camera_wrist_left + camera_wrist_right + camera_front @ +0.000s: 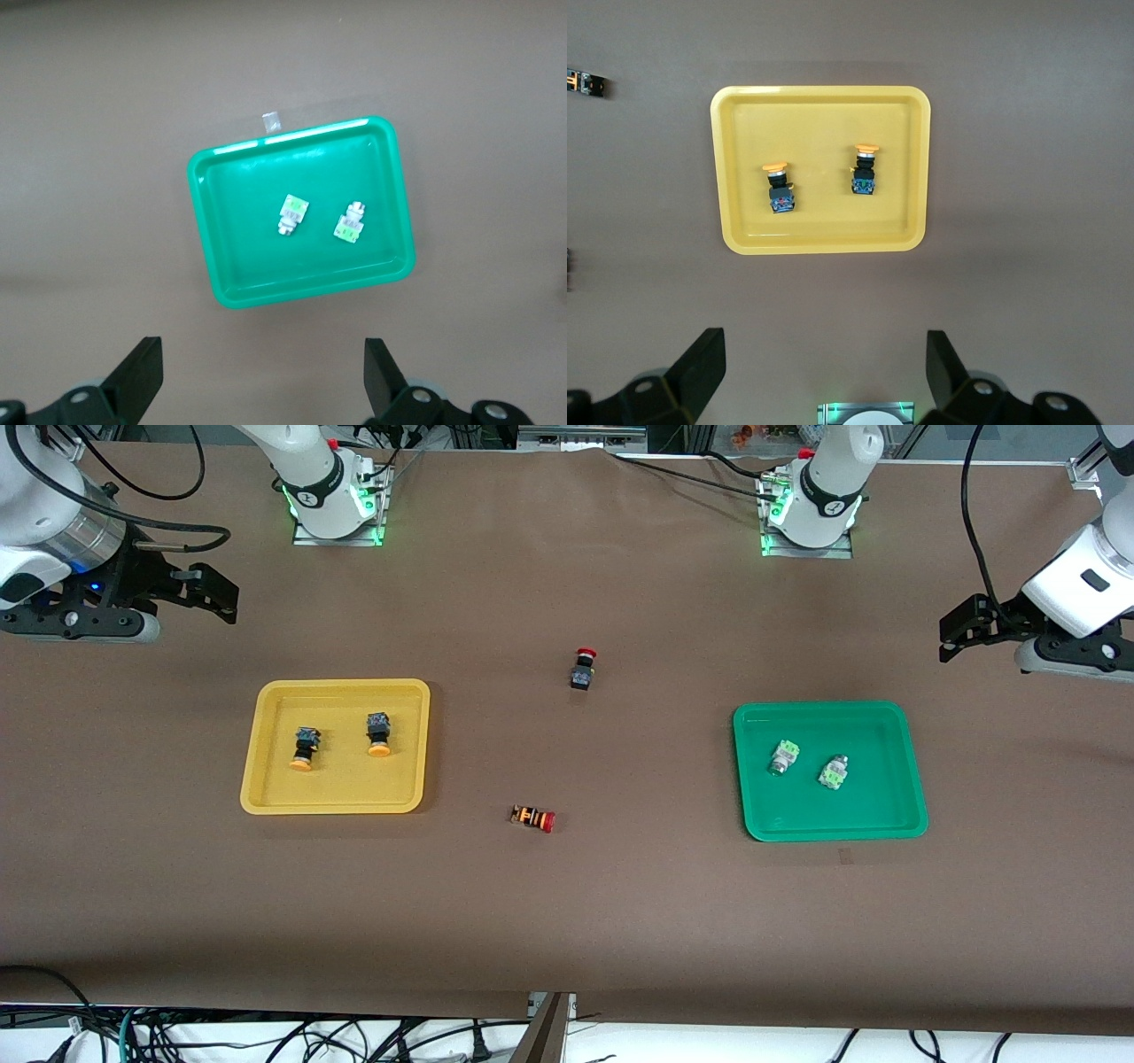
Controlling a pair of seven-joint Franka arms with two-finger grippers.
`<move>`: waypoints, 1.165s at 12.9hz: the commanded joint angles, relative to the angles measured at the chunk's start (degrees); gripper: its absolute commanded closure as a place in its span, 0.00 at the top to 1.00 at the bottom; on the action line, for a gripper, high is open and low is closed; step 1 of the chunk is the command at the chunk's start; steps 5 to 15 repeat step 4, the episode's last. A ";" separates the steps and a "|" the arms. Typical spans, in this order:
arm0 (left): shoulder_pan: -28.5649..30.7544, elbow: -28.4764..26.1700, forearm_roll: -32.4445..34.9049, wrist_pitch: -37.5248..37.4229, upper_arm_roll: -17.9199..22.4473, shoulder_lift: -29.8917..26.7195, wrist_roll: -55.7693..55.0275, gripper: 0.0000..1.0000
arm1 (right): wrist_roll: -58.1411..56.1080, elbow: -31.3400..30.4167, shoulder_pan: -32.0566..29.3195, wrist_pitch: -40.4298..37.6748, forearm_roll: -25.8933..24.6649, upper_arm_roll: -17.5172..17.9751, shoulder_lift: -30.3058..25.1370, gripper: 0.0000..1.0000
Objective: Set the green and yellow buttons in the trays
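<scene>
Two yellow-capped buttons [304,748] [378,733] lie in the yellow tray [266,797], also in the right wrist view [778,186] [864,170] [731,230]. Two green-capped buttons [782,756] [833,771] lie in the green tray [895,815], also in the left wrist view [291,213] [349,224] [213,266]. My left gripper [961,627] [263,372] is open and empty, raised over the table at the left arm's end. My right gripper [213,592] [824,367] is open and empty, raised over the table at the right arm's end.
A red-capped black button [582,668] stands on the table between the trays, farther from the camera. A red-capped button with orange-black striped body [533,817] [585,83] lies nearer the camera. The right arm's base [864,413] shows between the right fingers.
</scene>
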 commanded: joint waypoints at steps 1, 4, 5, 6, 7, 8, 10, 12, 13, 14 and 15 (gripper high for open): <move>2.15 -2.99 1.19 1.62 -2.26 -2.08 -0.83 1.00 | -0.66 2.07 -0.07 -1.44 0.15 0.12 0.87 1.00; 2.50 -1.07 1.10 0.13 -2.35 -0.41 -0.57 1.00 | -0.48 2.07 -0.07 -1.53 0.15 0.03 1.05 1.00; 2.50 -1.07 1.10 0.13 -2.35 -0.41 -0.57 1.00 | -0.48 2.07 -0.07 -1.53 0.15 0.03 1.05 1.00; 2.50 -1.07 1.10 0.13 -2.35 -0.41 -0.57 1.00 | -0.48 2.07 -0.07 -1.53 0.15 0.03 1.05 1.00; 2.50 -1.07 1.10 0.13 -2.35 -0.41 -0.57 1.00 | -0.48 2.07 -0.07 -1.53 0.15 0.03 1.05 1.00; 2.50 -1.07 1.10 0.13 -2.35 -0.41 -0.57 1.00 | -0.48 2.07 -0.07 -1.53 0.15 0.03 1.05 1.00; 2.50 -1.07 1.10 0.13 -2.35 -0.41 -0.57 1.00 | -0.48 2.07 -0.07 -1.53 0.15 0.03 1.05 1.00; 2.50 -1.07 1.10 0.13 -2.35 -0.41 -0.57 1.00 | -0.48 2.07 -0.07 -1.53 0.15 0.03 1.05 1.00; 2.50 -1.07 1.10 0.13 -2.35 -0.41 -0.57 1.00 | -0.48 2.07 -0.07 -1.53 0.15 0.03 1.05 1.00; 2.50 -1.07 1.10 0.13 -2.35 -0.41 -0.57 1.00 | -0.48 2.07 -0.07 -1.53 0.15 0.03 1.05 1.00; 2.50 -1.07 1.10 0.13 -2.35 -0.41 -0.57 1.00 | -0.48 2.07 -0.07 -1.53 0.15 0.03 1.05 1.00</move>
